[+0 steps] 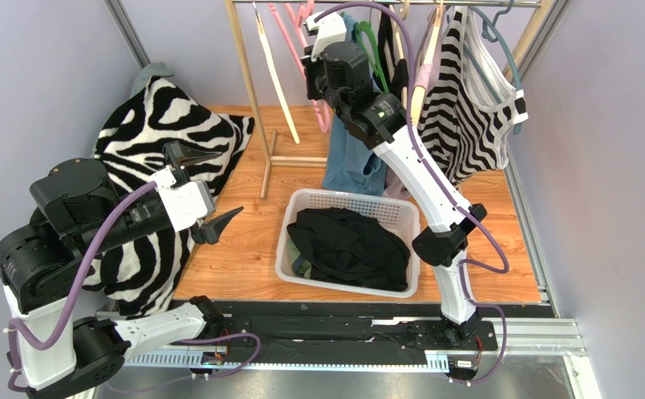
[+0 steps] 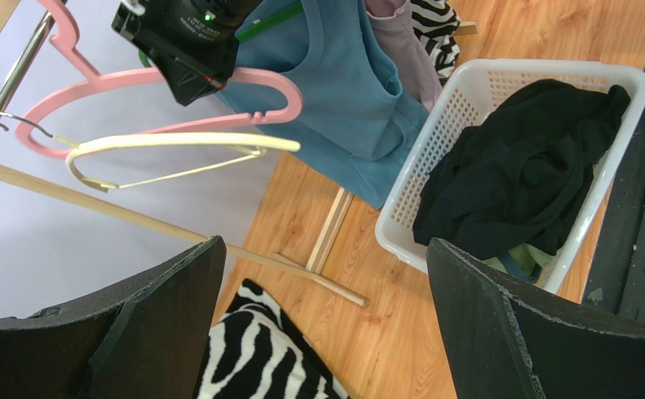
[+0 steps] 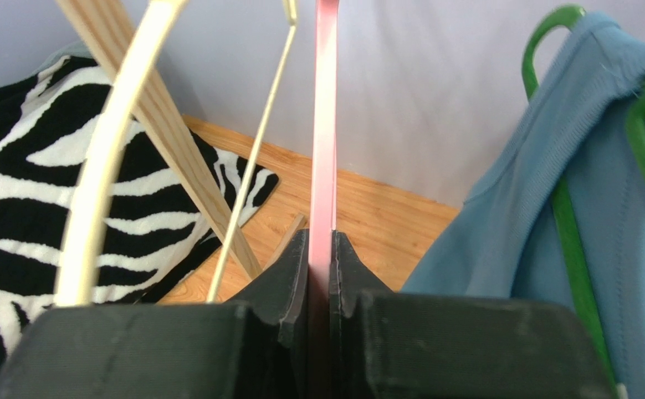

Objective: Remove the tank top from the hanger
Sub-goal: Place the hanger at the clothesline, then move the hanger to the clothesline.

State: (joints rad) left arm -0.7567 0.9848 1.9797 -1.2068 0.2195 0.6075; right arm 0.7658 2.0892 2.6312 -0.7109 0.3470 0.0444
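Pink hanger [image 3: 324,125]: bare, your right gripper [image 3: 322,249] pinches it, likely to clear access | blue tank top [image 1: 347,166]: on green hanger [image 3: 569,249], 12 o'clock of laundry basket [image 1: 342,202] | left gripper [image 1: 226,184]: 9 o'clock, jaws wide, empty, seemingly waiting for cloth.

the rack [image 1: 247,75] stands at the far side of the table. on its rail a tank top [image 1: 347,158] hangs near the middle, and a second tank top [image 1: 459,116] hangs further right. the right gripper [image 3: 322,258] is up at the rail, just left of the tank top, with an empty hanger [image 3: 326,125] between its jaws. a second empty hanger [image 2: 176,143] hangs just left of that one. before the rack, mid-table, sits a basket [image 1: 359,202] with a heap of clothes [image 1: 351,245] in it. a throw [image 1: 163,125] lies at the far left. the left gripper [image 1: 230,181] hangs at its right edge, left of the basket.
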